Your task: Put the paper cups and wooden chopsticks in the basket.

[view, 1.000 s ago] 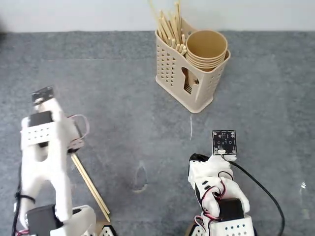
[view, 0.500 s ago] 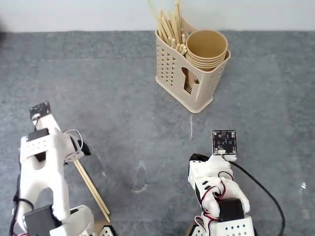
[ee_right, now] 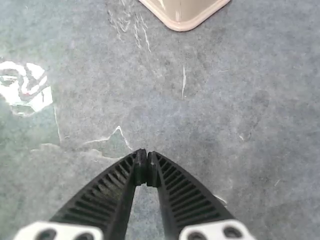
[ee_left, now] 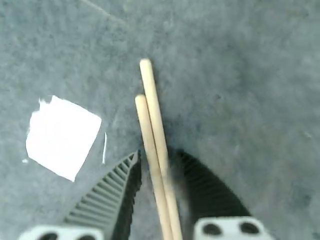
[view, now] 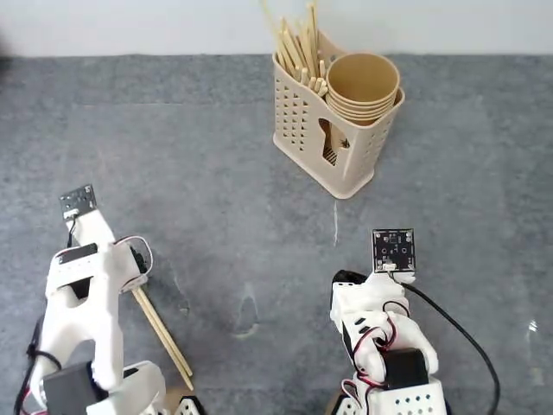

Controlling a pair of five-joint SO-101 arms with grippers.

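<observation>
Two wooden chopsticks (ee_left: 151, 125) lie side by side on the grey mat, also seen in the high view as a pair (view: 162, 334) at the near left. My left gripper (ee_left: 159, 159) is open and low over them, one finger on each side of the pair. The beige basket (view: 321, 143) stands at the far middle, holding a stack of paper cups (view: 363, 83) and a bundle of chopsticks (view: 298, 45). My right gripper (ee_right: 146, 156) is shut on nothing, over bare mat short of the basket's corner (ee_right: 183, 11).
A white scrap (ee_left: 62, 137) lies on the mat close to the chopsticks' ends. The left arm (view: 86, 294) and the right arm (view: 380, 333) stand at the near edge. Open grey mat lies between them and the basket.
The left arm has drawn back toward the near edge and come down over the two loose chopsticks. The right arm has kept still.
</observation>
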